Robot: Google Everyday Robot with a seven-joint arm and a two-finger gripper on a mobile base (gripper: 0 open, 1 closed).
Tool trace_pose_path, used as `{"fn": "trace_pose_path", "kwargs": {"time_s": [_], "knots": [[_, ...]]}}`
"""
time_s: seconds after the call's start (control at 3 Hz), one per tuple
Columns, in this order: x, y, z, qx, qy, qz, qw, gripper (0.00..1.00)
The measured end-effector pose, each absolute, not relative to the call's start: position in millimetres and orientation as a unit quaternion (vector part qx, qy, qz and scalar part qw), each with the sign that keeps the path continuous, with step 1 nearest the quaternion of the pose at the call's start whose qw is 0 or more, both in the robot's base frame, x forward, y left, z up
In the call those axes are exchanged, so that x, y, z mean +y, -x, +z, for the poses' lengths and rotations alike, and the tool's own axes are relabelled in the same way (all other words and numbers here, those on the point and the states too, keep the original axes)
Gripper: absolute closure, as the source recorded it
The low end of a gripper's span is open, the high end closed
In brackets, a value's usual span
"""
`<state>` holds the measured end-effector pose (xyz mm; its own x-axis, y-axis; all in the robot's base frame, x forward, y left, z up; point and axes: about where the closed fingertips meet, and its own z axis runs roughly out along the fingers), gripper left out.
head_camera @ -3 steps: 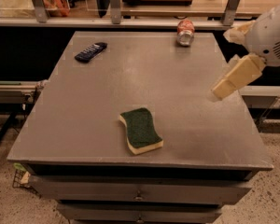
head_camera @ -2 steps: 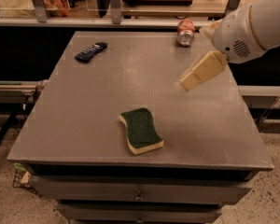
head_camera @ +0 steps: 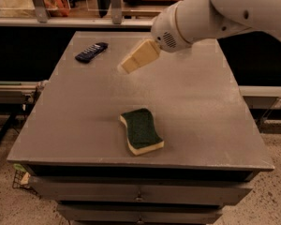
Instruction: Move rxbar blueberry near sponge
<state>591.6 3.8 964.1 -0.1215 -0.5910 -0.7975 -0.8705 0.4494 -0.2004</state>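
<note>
The rxbar blueberry [head_camera: 91,52], a dark navy bar with white lettering, lies flat at the table's far left. The sponge [head_camera: 141,131], green top on a pale yellow base, lies near the front middle of the table. My gripper [head_camera: 128,65] hangs from the white arm coming in from the upper right. It is above the table's far middle, right of the bar and well behind the sponge. It holds nothing that I can see.
The grey table [head_camera: 201,107] has drawers under its front edge. A rail with metal posts [head_camera: 115,3] runs along the far side. The white arm [head_camera: 215,13] covers the table's far right corner.
The arm has swept left across the table's far side, from the right edge toward the bar. It now hides the red can at the back. Bar and sponge have not moved.
</note>
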Motion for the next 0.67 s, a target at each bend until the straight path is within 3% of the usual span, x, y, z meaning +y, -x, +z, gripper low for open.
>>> {"fn": "trace_pose_path", "kwargs": {"time_s": [0.67], "knots": [[104, -635, 933, 0.730, 0.491, 0.188, 0.436, 0.00]]}}
